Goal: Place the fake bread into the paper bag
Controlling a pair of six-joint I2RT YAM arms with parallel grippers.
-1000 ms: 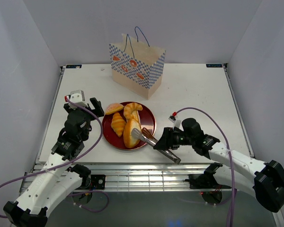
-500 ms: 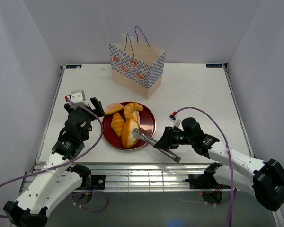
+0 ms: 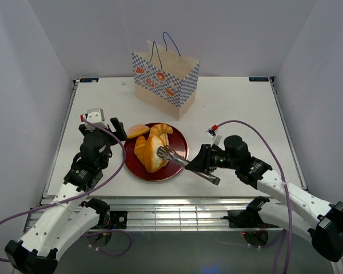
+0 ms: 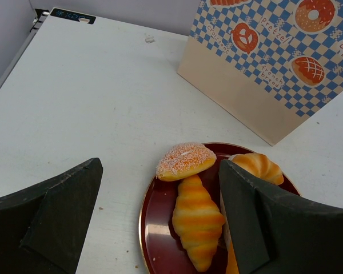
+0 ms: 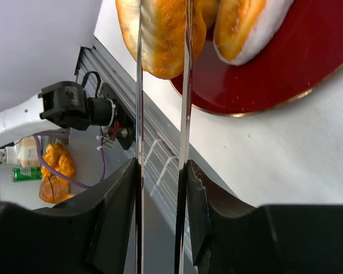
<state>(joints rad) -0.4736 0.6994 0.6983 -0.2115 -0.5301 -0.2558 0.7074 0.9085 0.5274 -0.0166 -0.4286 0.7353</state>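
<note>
The fake bread lies on a dark red plate [image 3: 177,149]: a sugared bun [image 3: 138,131] and croissants. My right gripper [image 3: 198,165] is shut on metal tongs [image 3: 174,157], whose tips hold an oblong loaf just above the plate. In the right wrist view a golden-brown pastry [image 5: 163,34] sits between the tong blades [image 5: 186,85], and a cream-edged piece [image 5: 246,23] lies just right of them. My left gripper [image 3: 106,128] is open and empty left of the plate. The paper bag [image 3: 166,77] stands upright behind the plate.
The left wrist view shows the sugared bun [image 4: 186,160], a croissant [image 4: 198,220] and the bag's checkered side [image 4: 263,57]. The table's near edge with metal rails [image 3: 171,208] runs below the plate. White walls enclose the table.
My right gripper and the tongs have moved up a little. The oblong loaf has been lifted off the plate. The left arm has barely moved.
</note>
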